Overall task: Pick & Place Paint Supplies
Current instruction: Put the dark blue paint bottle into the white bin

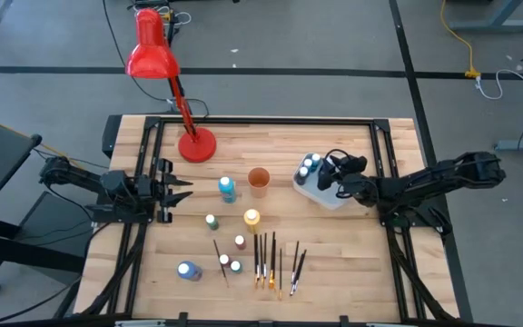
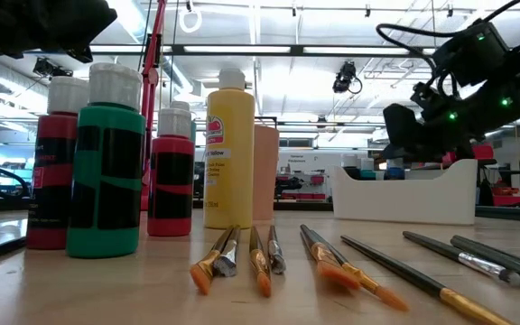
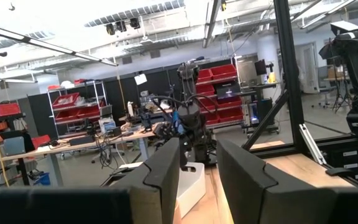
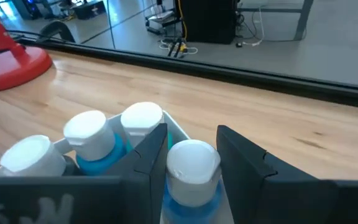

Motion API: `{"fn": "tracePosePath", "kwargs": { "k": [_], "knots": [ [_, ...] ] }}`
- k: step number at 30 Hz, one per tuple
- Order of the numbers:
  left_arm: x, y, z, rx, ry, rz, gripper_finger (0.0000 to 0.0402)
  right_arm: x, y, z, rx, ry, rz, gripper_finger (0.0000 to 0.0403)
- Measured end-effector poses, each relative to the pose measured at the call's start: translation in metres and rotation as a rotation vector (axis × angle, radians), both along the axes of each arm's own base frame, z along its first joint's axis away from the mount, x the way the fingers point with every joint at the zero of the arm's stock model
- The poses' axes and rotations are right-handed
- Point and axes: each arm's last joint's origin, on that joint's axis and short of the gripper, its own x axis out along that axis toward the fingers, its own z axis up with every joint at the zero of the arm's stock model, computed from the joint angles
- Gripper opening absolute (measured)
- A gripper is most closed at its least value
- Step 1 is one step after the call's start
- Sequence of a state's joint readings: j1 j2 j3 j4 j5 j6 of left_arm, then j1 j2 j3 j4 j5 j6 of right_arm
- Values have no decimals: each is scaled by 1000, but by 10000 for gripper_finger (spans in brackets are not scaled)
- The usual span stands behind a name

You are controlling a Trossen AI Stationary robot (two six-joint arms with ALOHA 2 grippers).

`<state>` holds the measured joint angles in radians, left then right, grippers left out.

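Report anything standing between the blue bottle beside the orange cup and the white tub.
The orange cup stands right on the line from the blue bottle to the white tub. The right hand is over the tub. Nothing visible lies between the left hand and the bottle.

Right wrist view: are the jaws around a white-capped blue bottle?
Yes, the right gripper straddles a white-capped blue bottle in the tub.

overhead looks straight down; low camera sits level, sharing the white tub (image 1: 327, 193) with it.
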<state>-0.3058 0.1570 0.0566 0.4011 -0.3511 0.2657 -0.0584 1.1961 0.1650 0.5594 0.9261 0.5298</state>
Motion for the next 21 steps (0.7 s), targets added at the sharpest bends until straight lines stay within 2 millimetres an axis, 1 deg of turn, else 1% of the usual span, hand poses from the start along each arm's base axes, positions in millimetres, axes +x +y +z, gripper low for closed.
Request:
{"fn": "tracePosePath", "kwargs": {
  "k": [12, 16, 21],
  "knots": [
    [0, 0, 0, 0, 0, 3, 116, 11, -2, -5, -105, 68, 36, 121],
    [0, 0, 0, 0, 0, 3, 116, 12, -2, -6, -118, 94, 40, 121],
    [0, 0, 0, 0, 0, 3, 116, 10, -3, -5, -148, 122, -3, 122]
  ]
}}
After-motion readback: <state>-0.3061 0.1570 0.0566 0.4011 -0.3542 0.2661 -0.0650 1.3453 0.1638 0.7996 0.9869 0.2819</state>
